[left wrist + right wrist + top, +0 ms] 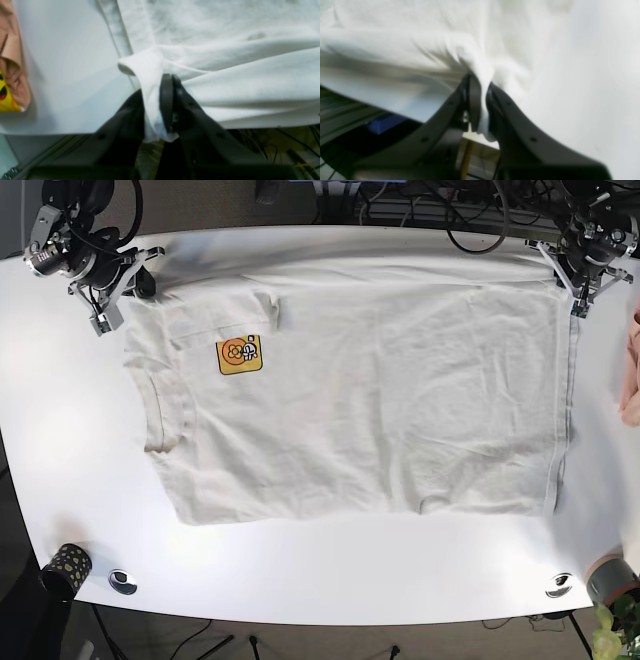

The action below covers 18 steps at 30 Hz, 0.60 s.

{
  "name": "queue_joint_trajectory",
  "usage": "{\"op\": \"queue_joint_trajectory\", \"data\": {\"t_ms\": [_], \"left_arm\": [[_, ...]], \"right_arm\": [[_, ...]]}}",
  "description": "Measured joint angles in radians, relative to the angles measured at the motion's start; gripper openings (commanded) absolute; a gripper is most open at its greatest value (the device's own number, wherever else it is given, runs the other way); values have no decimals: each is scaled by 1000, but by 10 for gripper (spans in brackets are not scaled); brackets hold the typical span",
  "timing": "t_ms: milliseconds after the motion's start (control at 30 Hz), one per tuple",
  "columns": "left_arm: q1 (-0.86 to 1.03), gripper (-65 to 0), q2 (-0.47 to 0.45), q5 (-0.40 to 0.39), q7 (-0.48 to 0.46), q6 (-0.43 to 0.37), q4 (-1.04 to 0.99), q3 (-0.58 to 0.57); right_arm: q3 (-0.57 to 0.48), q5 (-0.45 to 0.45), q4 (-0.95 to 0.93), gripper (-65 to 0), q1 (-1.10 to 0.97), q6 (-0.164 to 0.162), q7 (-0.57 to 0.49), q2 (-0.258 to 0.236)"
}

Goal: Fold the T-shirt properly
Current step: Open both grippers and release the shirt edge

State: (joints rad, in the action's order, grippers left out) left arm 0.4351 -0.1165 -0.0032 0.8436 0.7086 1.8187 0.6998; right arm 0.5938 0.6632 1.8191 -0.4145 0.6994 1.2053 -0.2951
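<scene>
Two grippers [157,100] [480,105], one T-shirt [380,410]

Two matte black plastic left gripper [156,100] fingers, broad at the base, tapering in a curve to flat-padded tips; small round screw holes along each flank. Same black curved build and screw holes on the right gripper [480,105]. From the base view, silver-grey metal wrist housings trailing black cables, pale finger brackets.
</scene>
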Motion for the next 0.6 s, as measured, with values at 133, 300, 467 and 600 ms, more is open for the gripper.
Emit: {"op": "queue_joint_trajectory", "data": {"t_ms": [133, 300, 467, 600], "left_arm": [[3, -650, 14, 12, 1, -1, 2, 21], [-1, -510, 21, 14, -3, -1, 3, 16], [-8, -171, 17, 28, 1, -5, 3, 8], [-39, -128, 18, 26, 3, -5, 3, 6]], "right_arm": [[-2, 17, 27, -650, -19, 0, -4, 4], [2, -2, 34, -490, -18, 0, -5, 15], [10, -3, 42, -236, -16, -2, -3, 31], [86, -6, 80, -178, -2, -1, -3, 44]]}}
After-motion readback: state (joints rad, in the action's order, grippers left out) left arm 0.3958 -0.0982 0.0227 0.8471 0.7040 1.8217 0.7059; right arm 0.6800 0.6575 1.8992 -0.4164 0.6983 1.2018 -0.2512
